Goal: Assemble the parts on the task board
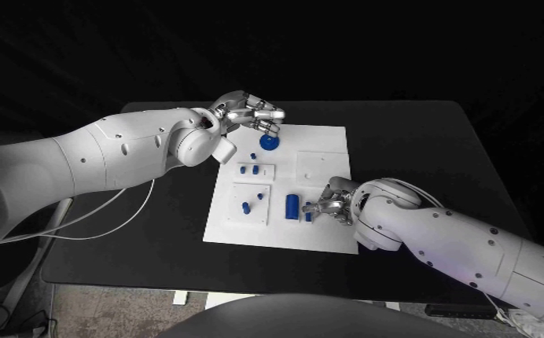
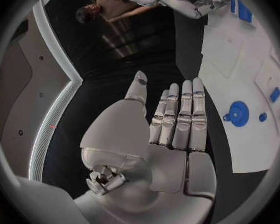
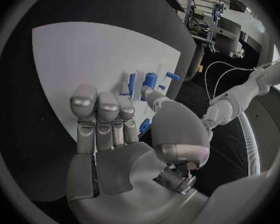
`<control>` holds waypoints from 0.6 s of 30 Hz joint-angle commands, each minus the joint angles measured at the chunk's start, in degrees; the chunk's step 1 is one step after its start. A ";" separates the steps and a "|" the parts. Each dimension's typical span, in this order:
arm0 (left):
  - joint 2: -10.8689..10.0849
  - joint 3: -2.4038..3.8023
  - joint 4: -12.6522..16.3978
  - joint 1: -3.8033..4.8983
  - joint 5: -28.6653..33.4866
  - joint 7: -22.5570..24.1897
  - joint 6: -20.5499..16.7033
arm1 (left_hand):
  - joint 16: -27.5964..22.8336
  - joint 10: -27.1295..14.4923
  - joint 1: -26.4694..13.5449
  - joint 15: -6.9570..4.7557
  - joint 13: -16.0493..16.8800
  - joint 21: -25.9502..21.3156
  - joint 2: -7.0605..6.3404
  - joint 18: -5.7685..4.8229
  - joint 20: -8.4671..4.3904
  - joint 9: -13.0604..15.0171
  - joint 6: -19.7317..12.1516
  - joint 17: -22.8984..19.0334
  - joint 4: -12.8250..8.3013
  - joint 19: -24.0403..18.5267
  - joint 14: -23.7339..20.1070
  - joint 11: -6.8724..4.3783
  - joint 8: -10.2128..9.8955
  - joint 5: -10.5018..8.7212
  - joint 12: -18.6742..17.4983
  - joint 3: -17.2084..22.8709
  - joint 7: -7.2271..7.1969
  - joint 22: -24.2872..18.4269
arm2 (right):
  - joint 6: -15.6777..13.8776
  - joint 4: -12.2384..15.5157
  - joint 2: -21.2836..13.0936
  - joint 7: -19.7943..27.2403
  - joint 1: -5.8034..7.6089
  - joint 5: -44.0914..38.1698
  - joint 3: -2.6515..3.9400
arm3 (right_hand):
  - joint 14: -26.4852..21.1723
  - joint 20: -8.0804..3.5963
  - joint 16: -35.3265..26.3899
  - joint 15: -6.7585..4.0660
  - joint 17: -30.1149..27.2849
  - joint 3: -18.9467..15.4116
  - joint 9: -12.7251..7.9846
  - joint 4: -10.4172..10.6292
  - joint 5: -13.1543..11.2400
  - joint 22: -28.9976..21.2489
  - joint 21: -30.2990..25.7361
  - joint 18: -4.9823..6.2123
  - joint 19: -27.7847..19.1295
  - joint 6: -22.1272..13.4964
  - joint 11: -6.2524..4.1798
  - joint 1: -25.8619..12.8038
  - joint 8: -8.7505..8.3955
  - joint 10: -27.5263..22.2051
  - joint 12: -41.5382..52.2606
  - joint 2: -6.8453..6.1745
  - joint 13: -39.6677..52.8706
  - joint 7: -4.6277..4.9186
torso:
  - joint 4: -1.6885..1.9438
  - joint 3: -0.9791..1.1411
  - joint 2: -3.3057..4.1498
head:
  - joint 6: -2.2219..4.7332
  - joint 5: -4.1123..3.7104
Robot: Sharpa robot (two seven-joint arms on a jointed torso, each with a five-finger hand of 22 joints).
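— So, what is the biggest thing here?
— The black table [image 1: 442, 157], matte and flat. In its middle lies the task board [image 1: 323, 145], a smooth white rectangular plate with shallow square fields.
— And the hands?
— Both are silver metal. The left hand [image 1: 248, 114] is above the far edge of the board, fingers straight and together, grasping nothing. The right hand [image 1: 331, 203] is over the near right part of the board; I cannot tell if it grips something.
— The parts?
— Blue plastic. A round toothed gear [image 1: 269, 142] lies near the left hand, a cylinder [image 1: 292, 206] is just beside the right hand, and small pegs [image 1: 246, 207] are on the left fields.
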 commanded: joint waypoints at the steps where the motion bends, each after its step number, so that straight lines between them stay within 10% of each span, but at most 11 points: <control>1: 0.11 0.03 0.04 0.04 -0.15 0.26 0.86 | 0.04 -0.44 -0.43 -0.01 0.08 0.28 0.00 -0.48 0.09 -0.01 -0.35 0.05 0.29 -0.38 -0.35 -0.05 -0.01 -0.35 0.12 -0.06 -0.14 -0.09 | 0.50 0.06 -0.20 1.29 -0.03 -0.62 0.00 | 0.11 -0.22 0.15 -0.33 -0.07 -0.31 -0.06 -0.70 0.08 5.98 0.05 -0.78 2.42 0.31 -0.01 0.57 0.32 0.31 0.07 0.38 -0.01 -0.06 | 0.04 0.00 0.00 | -0.03 0.05; 11: 0.10 0.03 -0.15 0.03 -0.17 0.70 0.53 | 0.04 -0.43 -0.35 -0.01 0.08 0.28 0.05 -0.48 0.09 -0.01 -0.38 0.06 0.22 -0.35 -0.34 -0.06 -0.01 -0.36 0.11 0.00 -0.14 -0.08 | -1.33 -0.73 -0.97 2.30 -0.04 -2.15 -0.01 | 0.11 -0.25 0.06 -0.36 -0.17 -5.12 -0.08 -11.45 -0.13 5.93 -0.28 -0.78 2.36 0.32 -0.16 6.10 0.32 0.14 0.11 5.87 0.11 -0.30 | -0.02 0.02 -0.06 | 0.23 0.03; 13: 0.11 0.03 -0.32 0.03 -0.07 1.07 0.17 | 0.04 -0.43 -0.34 -0.01 0.08 0.28 0.06 -0.47 0.09 -0.01 -0.37 0.06 0.21 -0.35 -0.33 -0.07 -0.01 -0.34 0.11 0.01 -0.14 -0.08 | -2.50 -0.69 -1.54 2.92 -0.04 -2.09 -0.01 | 0.05 -0.24 -0.06 -0.31 -0.24 -6.84 -0.21 -9.26 0.87 5.90 -0.40 -0.72 2.35 0.03 0.02 3.66 0.31 -0.18 -0.55 3.55 -0.30 -0.13 | -0.05 0.06 -0.13 | 0.38 -0.02; 15: 0.13 0.03 -0.60 0.03 0.24 1.53 -0.31 | 0.05 -0.42 -0.32 -0.03 0.08 0.29 -0.01 -0.47 0.08 -0.01 -0.37 0.07 0.15 -0.34 -0.29 -0.07 -0.01 -0.32 0.11 -0.01 -0.13 -0.08 | -4.04 -0.46 -2.33 4.22 -0.04 -1.27 0.03 | -0.09 -0.18 -0.47 -0.25 -0.46 -8.49 -0.33 -2.55 -0.05 5.79 -0.90 -0.56 2.23 -0.50 0.32 3.46 0.35 -0.77 -1.46 0.02 -0.98 0.26 | -0.09 0.05 -0.17 | 0.71 -0.14; 18: 0.26 0.03 -1.21 0.03 1.35 2.45 -1.44 | 0.05 -0.41 -0.18 -0.04 0.08 0.30 -0.07 -0.47 0.07 -0.01 -0.36 0.08 0.00 -0.32 -0.26 -0.08 0.00 -0.25 0.11 0.02 -0.14 -0.08 | -6.29 0.02 -3.61 7.79 -0.03 1.22 0.82 | -0.09 0.03 -0.73 -0.01 -0.43 -11.91 -0.59 3.59 0.26 5.77 -1.29 -0.31 2.24 -2.51 0.72 6.70 0.42 -1.14 -1.42 -1.17 -1.38 1.04 | -0.23 -0.06 -0.33 | 1.44 -0.33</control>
